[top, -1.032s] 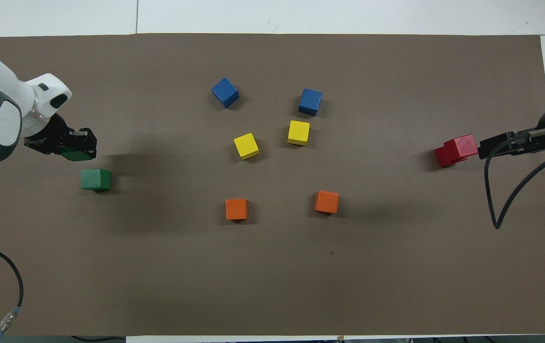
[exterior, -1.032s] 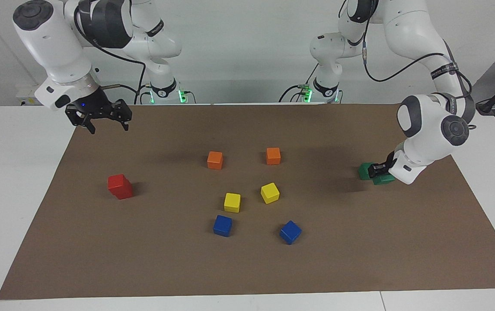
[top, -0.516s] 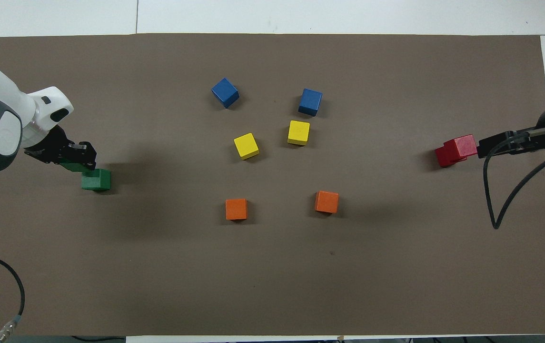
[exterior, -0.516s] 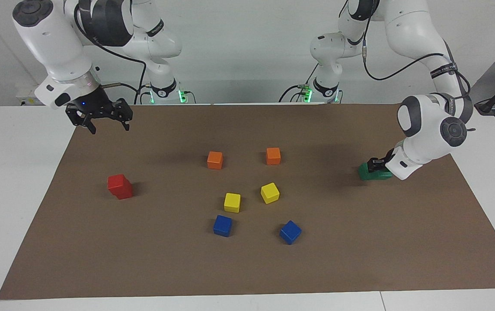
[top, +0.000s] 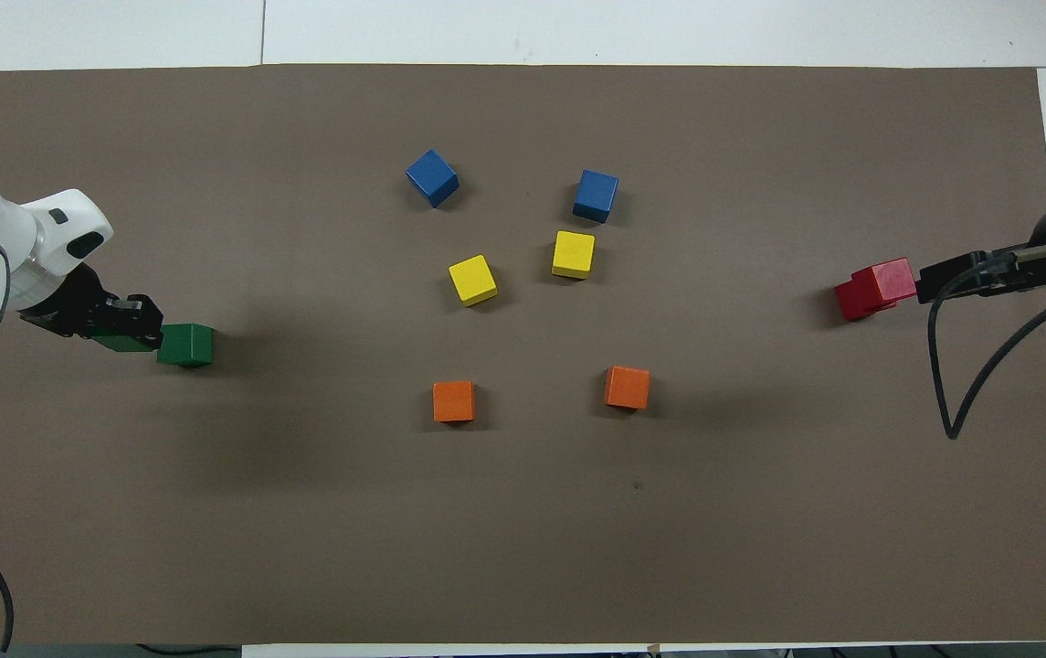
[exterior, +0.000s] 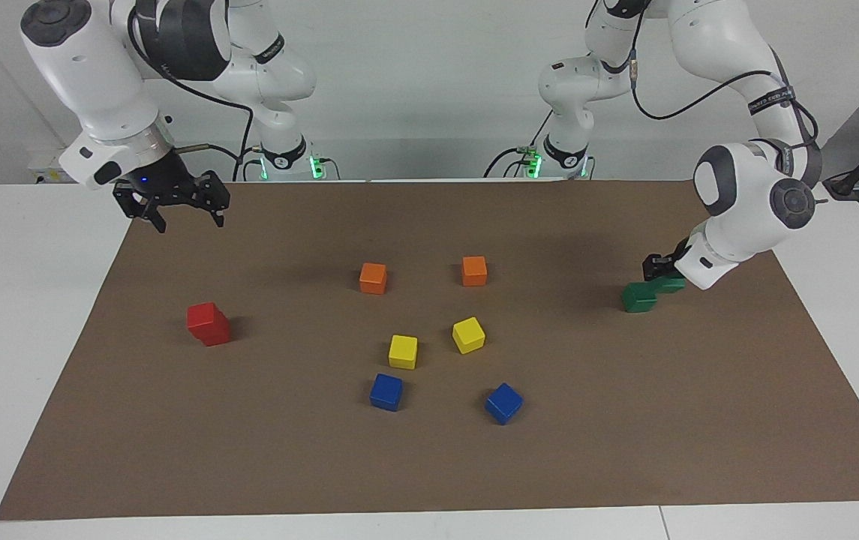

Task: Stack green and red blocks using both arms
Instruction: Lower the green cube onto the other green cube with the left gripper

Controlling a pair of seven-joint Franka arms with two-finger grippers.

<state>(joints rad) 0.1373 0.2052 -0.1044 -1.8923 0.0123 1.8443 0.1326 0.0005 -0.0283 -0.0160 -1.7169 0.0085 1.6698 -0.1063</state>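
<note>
so: left gripper toward the left arm's end of the desk, pinching one green cube, carried up beside and slightly above the second green cube resting on the brown mat. half a second back, held farther from the robots; since drawn nearer, not yet over its mate. probably light, rigid, glossy, so apt to slip; best pinched on two flat sides. mid-mat: blue, yellow, orange cubes, untouched. toward the right arm's end: red stack, one cube on the other, slightly skewed. right gripper spread wide, waiting high over the mat's corner, unmoved.
</note>
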